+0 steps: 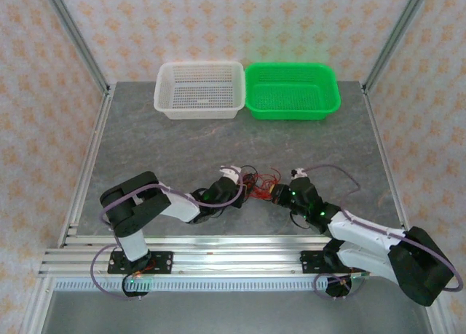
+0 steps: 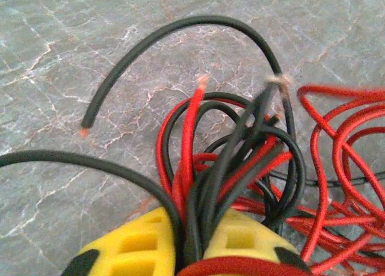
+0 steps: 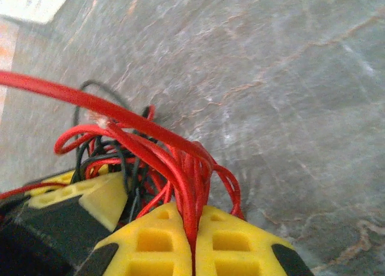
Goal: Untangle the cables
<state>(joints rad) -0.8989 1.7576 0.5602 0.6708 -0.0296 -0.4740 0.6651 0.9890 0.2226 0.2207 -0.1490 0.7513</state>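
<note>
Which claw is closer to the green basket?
The right gripper: the green basket lies almost straight beyond it. The left gripper sits further left, level with the right edge of the white basket. Both grip the cables.

Items you have in view:
- White mesh basket (image 1: 198, 110), at the table's far edge.
- Green mesh basket (image 1: 295, 113), touching the white one on its right side.
- Grey marbled table top (image 1: 182, 152).
- Aluminium rail (image 1: 233, 260), along the near edge.
- Patterned wallpaper (image 1: 218, 21), behind.

Cables (image 1: 260, 182) too small overhead to separate, red loops (image 2: 313, 156) cut off — right edge
</note>
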